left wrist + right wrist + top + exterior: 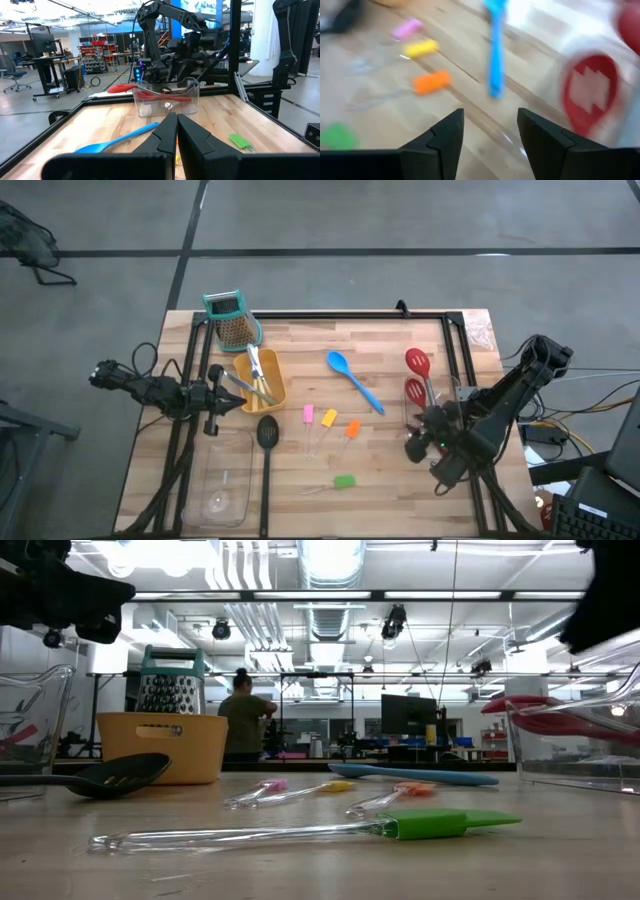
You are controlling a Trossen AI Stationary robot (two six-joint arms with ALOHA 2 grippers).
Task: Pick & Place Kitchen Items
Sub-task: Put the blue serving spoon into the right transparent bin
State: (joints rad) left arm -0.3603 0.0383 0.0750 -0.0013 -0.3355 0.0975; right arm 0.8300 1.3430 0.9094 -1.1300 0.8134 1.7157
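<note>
Right end effector (432, 442) hovers at the right edge of the counter (380, 470), above a clear tray (432, 395) holding two red spoons (416, 365); its fingers (445, 137) are spread apart with nothing between them. Left end effector (222, 397) sits at the left of the high view beside the yellow tray (272, 385), its fingers (167, 132) pressed together and empty. A blue spoon (352, 378) lies in the middle of the counter. Below it lie small pink (309, 414), yellow (329, 418) and orange (353, 427) tipped tools, with a green-tipped one (344, 481) lower down. A black slotted spoon (267, 435) lies left of them, next to another clear tray (225, 480). A grater (231, 320) stands at the upper left.
</note>
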